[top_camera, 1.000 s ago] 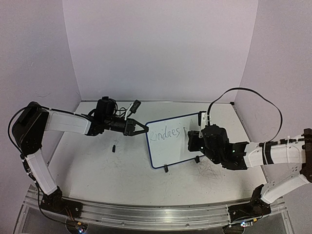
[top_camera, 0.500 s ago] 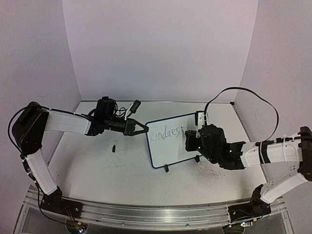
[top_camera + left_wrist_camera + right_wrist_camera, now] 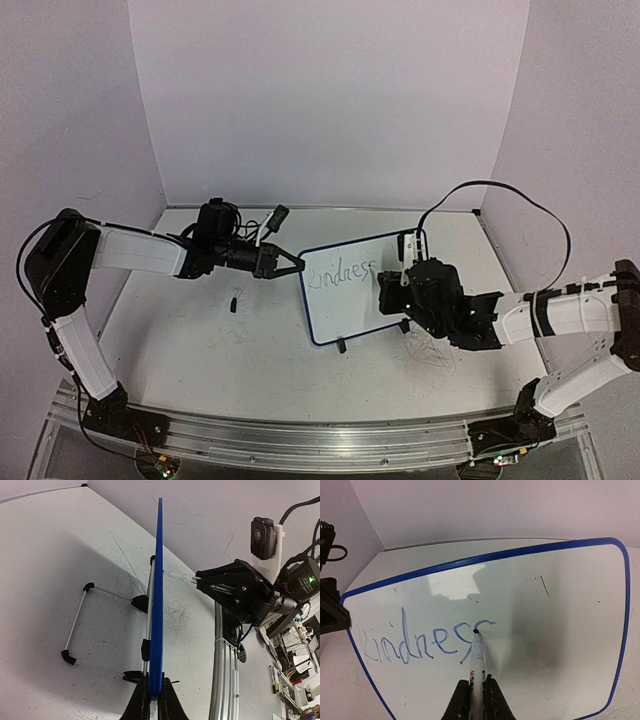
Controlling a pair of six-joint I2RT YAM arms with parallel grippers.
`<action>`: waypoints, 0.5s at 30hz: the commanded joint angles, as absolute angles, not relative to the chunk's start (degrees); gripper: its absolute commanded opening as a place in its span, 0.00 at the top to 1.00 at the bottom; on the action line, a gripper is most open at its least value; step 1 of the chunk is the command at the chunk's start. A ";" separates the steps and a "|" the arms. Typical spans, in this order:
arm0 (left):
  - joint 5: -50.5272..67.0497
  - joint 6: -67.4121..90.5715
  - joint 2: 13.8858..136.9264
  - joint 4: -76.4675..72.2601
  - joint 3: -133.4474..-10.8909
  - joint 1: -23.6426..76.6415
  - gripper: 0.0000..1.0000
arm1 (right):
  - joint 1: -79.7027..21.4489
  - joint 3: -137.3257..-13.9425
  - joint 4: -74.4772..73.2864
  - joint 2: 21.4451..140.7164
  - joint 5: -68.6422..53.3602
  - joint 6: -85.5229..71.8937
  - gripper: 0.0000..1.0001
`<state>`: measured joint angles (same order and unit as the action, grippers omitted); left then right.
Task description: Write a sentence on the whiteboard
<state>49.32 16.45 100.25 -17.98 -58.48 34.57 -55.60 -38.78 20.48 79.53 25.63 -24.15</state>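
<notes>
With the left fingers pinching the left edge of the whiteboard, propped on the worktop between the 2 arms, and the right fingers clamped on the marker partway through the sentence, a hard press could swivel the board and skew the writing.

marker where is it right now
In the right wrist view the marker sits bottom centre in the right gripper, its tip on the whiteboard at the last s of "Kindness".
</notes>
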 commanded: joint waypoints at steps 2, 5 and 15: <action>51.06 16.26 98.88 -18.11 -59.08 34.66 1.00 | -55.76 -37.61 18.81 78.69 26.91 -25.12 1.00; 51.13 16.26 99.00 -18.11 -59.15 34.63 1.00 | -55.79 -37.27 18.47 78.58 28.31 -25.74 1.00; 51.13 16.26 98.79 -18.11 -59.09 34.63 1.00 | -55.74 -37.32 17.63 79.01 30.95 -27.68 1.00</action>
<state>49.30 16.45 100.25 -18.00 -58.48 34.57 -55.96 -37.80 19.57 79.37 27.78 -26.27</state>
